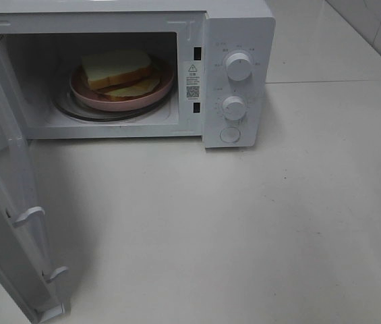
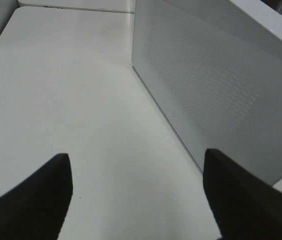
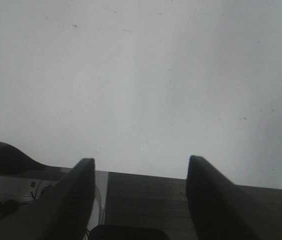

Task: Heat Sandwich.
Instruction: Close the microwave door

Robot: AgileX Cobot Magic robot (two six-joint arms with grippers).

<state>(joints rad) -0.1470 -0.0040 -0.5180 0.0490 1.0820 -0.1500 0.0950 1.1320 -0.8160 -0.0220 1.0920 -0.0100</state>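
Sandwich (image 1: 118, 69) on pink plate (image 1: 136, 99) inside microwave (image 1: 239, 30), door (image 1: 1, 189) wide open. Left gripper (image 2: 136, 156) & right gripper (image 3: 141, 160) jaws both spread over counter (image 1: 244, 223).

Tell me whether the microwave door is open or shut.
Open: the door stands swung out at the left, leaving the sandwich on its plate visible inside the microwave.

The left claw (image 2: 136, 155) stands spread wide with nothing between its two dark fingers (image 2: 36, 200), hanging over bare white worktop (image 2: 71, 90). Just beside one finger rises a white microwave door (image 2: 220, 85), its face covered in a fine dotted mesh, its lower edge running away from the claw towards the worktop's far edge. The rest of the worktop stretches to a rounded corner.
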